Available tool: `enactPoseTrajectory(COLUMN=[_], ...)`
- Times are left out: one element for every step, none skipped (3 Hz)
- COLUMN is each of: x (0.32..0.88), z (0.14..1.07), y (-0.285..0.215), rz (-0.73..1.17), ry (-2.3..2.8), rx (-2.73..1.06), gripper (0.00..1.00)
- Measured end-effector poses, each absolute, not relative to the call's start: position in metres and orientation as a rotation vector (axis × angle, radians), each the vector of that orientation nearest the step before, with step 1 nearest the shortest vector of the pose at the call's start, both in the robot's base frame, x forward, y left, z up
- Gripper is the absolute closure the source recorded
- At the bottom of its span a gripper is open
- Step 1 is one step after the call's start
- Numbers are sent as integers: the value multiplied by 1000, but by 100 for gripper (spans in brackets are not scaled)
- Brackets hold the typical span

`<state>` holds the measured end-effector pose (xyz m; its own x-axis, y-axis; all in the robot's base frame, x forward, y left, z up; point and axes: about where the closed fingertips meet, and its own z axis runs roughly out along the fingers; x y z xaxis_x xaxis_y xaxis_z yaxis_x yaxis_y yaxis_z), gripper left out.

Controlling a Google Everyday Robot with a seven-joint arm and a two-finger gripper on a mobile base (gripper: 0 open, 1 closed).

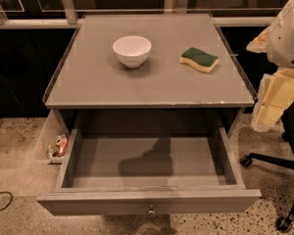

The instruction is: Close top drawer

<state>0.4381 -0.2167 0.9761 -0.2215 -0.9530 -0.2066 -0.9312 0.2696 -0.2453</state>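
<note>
At right, end effector (272, 104), one top drawer (112, 200)

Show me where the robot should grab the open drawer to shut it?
The small round knob centred on the flat front of the top drawer, approached from the front, the side nearest the camera; it is the only part sticking out. The end effector hangs right of the cabinet.

Dim, warm overhead light. Soft shadows sit beneath the bowl (132, 50) and sponge (199, 59) on the surface (152, 84). A darker shadow falls inside the top drawer (103, 163). The gripper (274, 102), at the right edge, is lit brightest. The far background is nearly black.
</note>
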Motion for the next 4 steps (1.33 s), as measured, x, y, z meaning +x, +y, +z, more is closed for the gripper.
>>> enactPoseTrajectory(x=[438,429,410,389], z=[976,962,926,874], y=[-217,-214,-213,-220], rz=[-98,-50,18,90], ry=[2232,2182,2134,2126], rx=[-1725,-1749,-1797,-1827], gripper=[0,0,0,18])
